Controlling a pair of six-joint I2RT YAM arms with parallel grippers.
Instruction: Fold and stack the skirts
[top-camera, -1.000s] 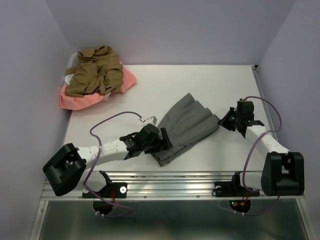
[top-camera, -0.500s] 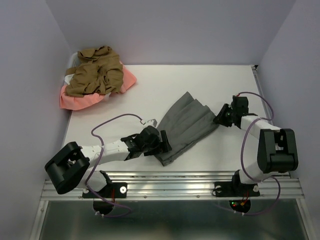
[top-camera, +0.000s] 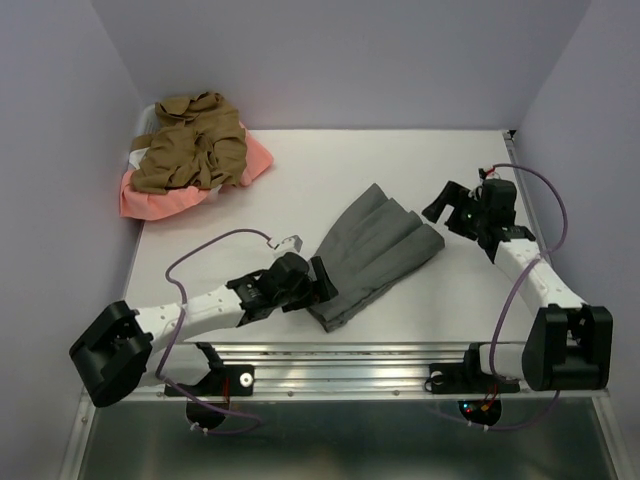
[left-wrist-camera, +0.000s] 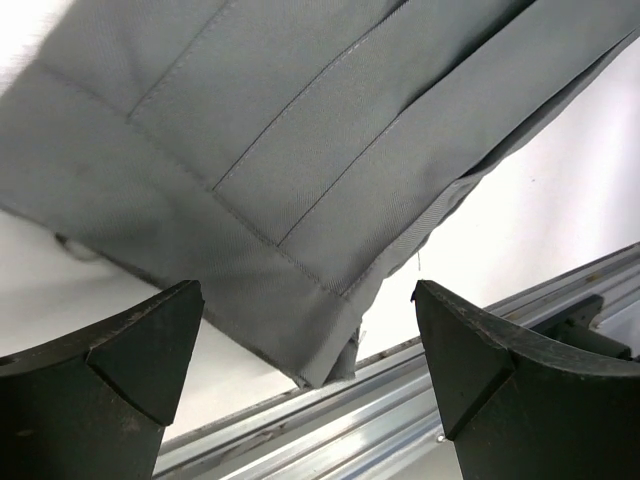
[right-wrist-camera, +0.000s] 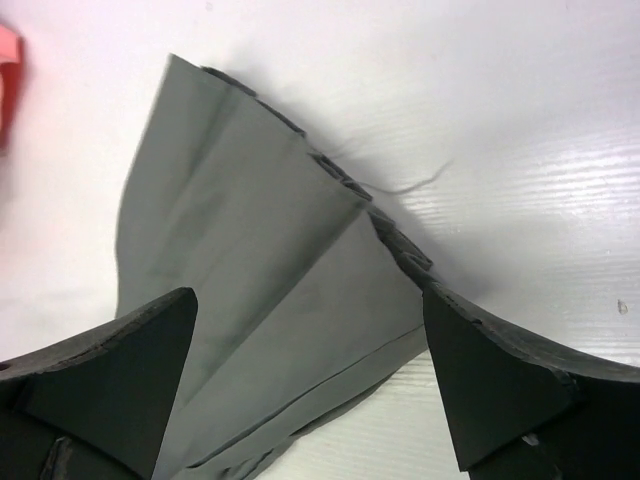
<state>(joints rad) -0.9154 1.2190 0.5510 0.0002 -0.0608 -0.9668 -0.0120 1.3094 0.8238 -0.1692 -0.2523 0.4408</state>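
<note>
Left tool (top-camera: 325, 278): jaws spread fully, nothing between them. It sits low over the 7 o'clock end of the grey skirt (top-camera: 375, 250), above the hemmed corner nearest the front rail. Judgement: it is stationed there to take or pin that corner for a fold.

Right tool (top-camera: 438, 205): jaws equally wide and empty. It stands just beside the skirt's 2 o'clock edge and appears clear of the cloth. Judgement: the two tools bracket opposite ends so the garment can be worked from both sides.

Grey skirt: lies flat at mid-counter (top-camera: 330, 165), long axis running 7 to 1 o'clock, pleats layered along the right edge. Neither tool holds it.

Tan-brown skirt (top-camera: 190, 145): crumpled on top of the salmon-pink skirt (top-camera: 150, 203) at the counter's 10 o'clock corner, well apart from both tools. Judgement: these two are parked out of the working area until the grey one is finished. No stack is begun
</note>
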